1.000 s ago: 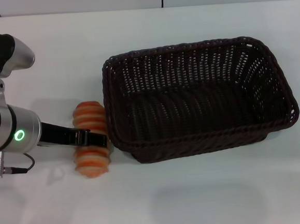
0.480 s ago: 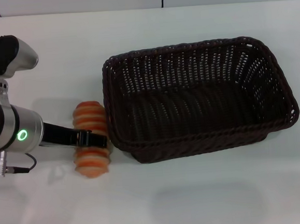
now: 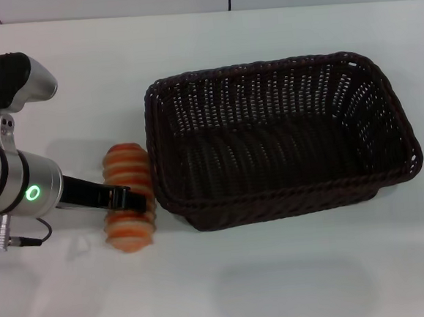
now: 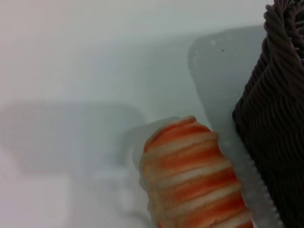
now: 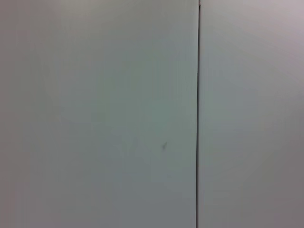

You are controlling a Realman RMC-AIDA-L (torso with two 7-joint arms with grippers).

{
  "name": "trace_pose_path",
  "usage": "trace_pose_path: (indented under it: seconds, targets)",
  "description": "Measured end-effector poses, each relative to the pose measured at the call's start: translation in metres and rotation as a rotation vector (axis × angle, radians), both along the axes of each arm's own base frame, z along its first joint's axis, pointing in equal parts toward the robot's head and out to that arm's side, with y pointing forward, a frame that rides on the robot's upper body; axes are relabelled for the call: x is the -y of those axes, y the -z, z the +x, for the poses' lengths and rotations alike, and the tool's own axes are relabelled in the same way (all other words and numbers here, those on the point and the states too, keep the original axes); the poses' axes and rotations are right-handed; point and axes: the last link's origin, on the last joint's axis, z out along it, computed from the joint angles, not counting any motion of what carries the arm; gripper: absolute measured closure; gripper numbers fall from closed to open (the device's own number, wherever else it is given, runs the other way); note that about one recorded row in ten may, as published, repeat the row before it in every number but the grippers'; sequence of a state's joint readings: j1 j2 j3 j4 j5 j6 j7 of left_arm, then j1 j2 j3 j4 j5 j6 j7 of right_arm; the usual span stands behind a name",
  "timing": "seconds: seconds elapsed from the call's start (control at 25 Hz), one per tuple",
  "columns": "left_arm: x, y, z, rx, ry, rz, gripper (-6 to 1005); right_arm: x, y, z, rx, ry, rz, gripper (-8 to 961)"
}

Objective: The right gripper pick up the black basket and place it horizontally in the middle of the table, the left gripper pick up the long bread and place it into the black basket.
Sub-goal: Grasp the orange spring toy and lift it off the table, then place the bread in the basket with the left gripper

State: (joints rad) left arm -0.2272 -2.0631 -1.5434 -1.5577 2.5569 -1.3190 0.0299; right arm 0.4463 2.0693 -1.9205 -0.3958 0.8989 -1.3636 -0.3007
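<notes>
The long bread, striped orange and cream, lies on the white table just left of the black basket. The basket sits lengthwise near the table's middle and holds nothing. My left gripper reaches in from the left on the silver arm with the green ring light and lies across the bread's middle. In the left wrist view the bread is close below, with the basket's woven wall beside it. The right gripper is out of view.
The right wrist view shows only a plain grey panel with a thin dark seam. The left arm's black and silver upper part is over the table's left edge. Bare tabletop lies in front of the basket.
The left arm has stayed almost in place while its gripper closes on the bread. The bread and the basket have not moved.
</notes>
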Motion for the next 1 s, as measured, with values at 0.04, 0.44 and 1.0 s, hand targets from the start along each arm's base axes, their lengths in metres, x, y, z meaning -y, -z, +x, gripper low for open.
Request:
trace_pose_path:
  seconds: [0.04,0.44,1.0]
  targets:
    - [0.0,0.0,0.0,0.0,0.0,0.0,392,0.0,0.0,0.0,0.0,0.0,0.0,461]
    - [-0.016,-0.07,-0.007,-0.113,0.039,0.24,465,0.0,0.0,0.0,0.0,0.0,0.0,460]
    - [-0.006,-0.087,0.1,0.061,0.447,0.14,575,-0.003,-0.005,0.0,-0.008,0.006,0.02,461]
